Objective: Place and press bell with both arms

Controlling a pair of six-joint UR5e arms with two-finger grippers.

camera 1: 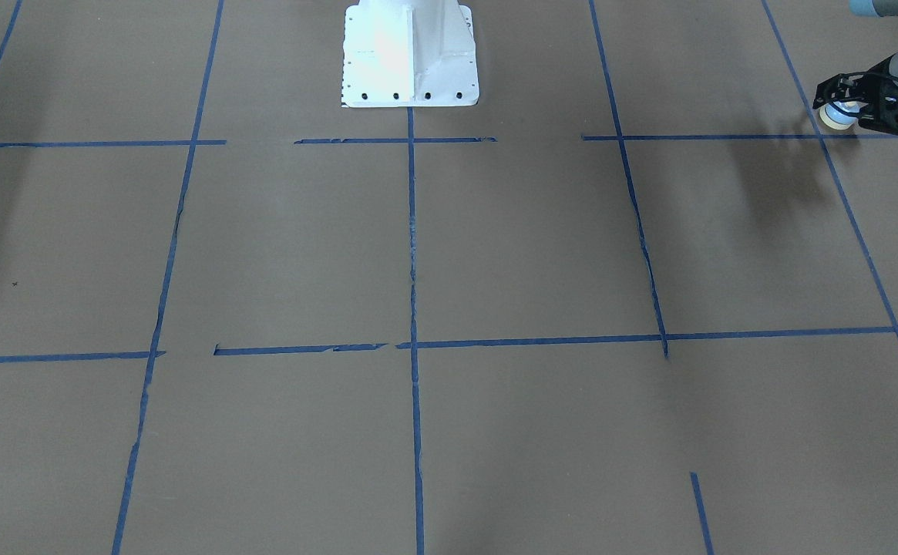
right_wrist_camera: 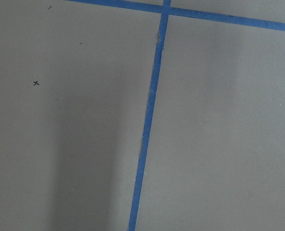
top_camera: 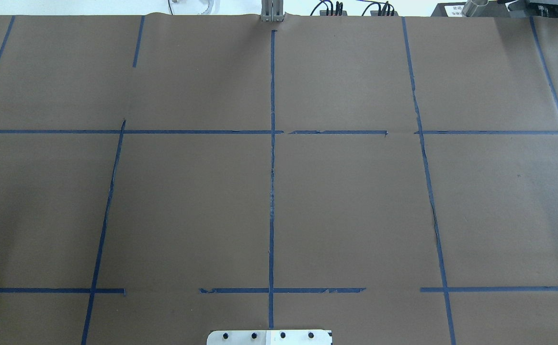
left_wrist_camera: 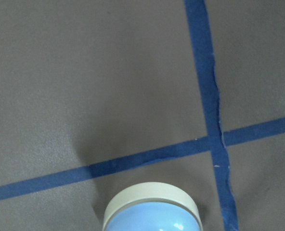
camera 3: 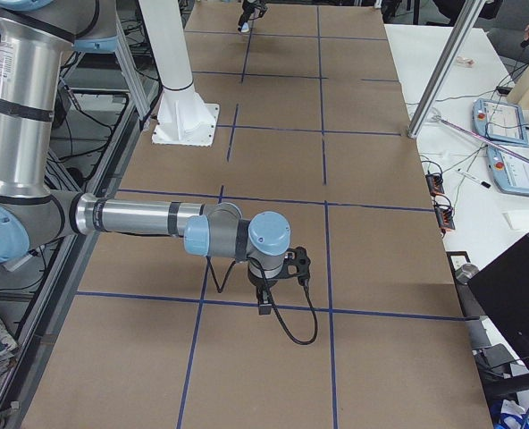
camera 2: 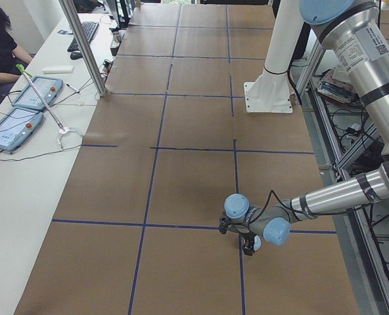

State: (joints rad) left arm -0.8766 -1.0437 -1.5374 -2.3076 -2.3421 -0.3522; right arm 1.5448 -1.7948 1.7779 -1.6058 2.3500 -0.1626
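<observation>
- My left hand is open at the bell (camera 1: 832, 117), over the bench (camera 1: 495, 254), well to my left of the white pedestal (camera 1: 410, 54).
- My right hand (camera 3: 263, 307) hangs well off the pedestal's other side; it is open.

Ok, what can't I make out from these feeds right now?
Bell: the left wrist view's bottom edge cuts most of it off; button unseen.
Left claw: tiny at the front view's right edge; whether it touches the bell is unclear.
Right claw: only in the right side view, under its wrist; it is open.
Overhead view: neither claw in frame.
</observation>
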